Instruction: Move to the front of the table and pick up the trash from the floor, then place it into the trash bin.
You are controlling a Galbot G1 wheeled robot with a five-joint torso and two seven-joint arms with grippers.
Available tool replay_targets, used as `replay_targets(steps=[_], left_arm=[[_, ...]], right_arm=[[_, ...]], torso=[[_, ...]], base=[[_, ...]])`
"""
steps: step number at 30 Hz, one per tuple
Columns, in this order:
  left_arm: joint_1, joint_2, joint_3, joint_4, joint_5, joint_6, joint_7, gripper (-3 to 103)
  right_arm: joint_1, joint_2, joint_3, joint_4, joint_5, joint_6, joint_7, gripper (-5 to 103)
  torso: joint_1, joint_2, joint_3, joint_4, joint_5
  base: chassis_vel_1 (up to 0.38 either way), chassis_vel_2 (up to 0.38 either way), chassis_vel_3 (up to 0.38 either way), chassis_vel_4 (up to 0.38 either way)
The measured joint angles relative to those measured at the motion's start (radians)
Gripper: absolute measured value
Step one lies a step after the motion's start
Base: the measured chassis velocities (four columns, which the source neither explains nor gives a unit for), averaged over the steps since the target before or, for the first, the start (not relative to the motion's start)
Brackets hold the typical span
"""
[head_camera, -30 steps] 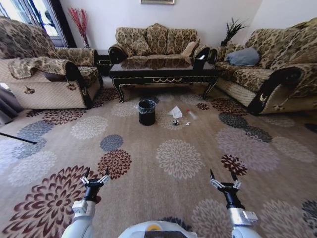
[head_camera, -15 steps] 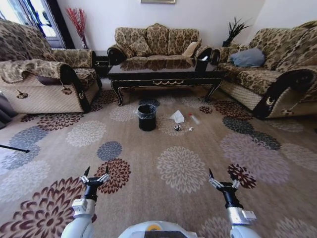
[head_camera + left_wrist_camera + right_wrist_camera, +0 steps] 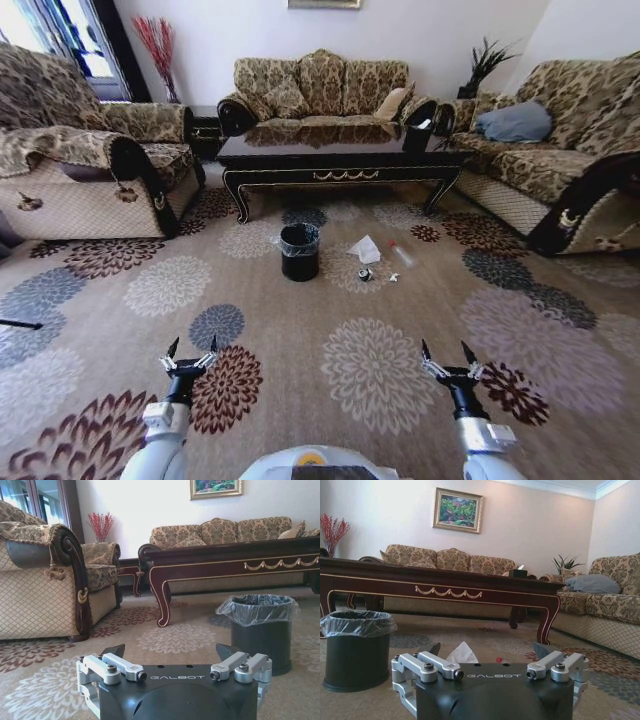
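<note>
The dark glossy table (image 3: 330, 158) with gold trim stands ahead, in front of the middle sofa; its apron crosses the right wrist view (image 3: 445, 587) and the left wrist view (image 3: 240, 562). On the carpet before it stands the black trash bin (image 3: 299, 251) (image 3: 261, 630) (image 3: 356, 647). To the bin's right lies the trash: a crumpled white tissue (image 3: 364, 249) (image 3: 462, 653), a clear tube with red cap (image 3: 402, 253), and small scraps (image 3: 367, 274). My left gripper (image 3: 191, 356) and right gripper (image 3: 448, 360) hang open and empty low in the head view, well short of the trash.
Patterned sofas flank the carpet: an armchair (image 3: 70, 170) on the left, a sofa with a blue cushion (image 3: 540, 150) on the right, another (image 3: 320, 85) behind the table. Flowered carpet (image 3: 370, 370) lies open between me and the bin.
The whole view has shifted: table, bin and trash sit lower and larger, so I have driven closer. Both arms hold the same pose.
</note>
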Motion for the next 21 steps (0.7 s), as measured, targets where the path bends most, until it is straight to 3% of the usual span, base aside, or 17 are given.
replay_targets(steps=[21], left_arm=[[0.019, -0.007, -0.024, -0.002, -0.01, -0.004, 0.0, 100]], right_arm=[[-0.003, 0.003, -0.013, 0.025, -0.011, -0.01, -0.001, 100]], torso=[[0.0, 0.0, 0.0, 0.0, 0.0]], base=[[-0.197, 0.207, 0.199, -0.206]])
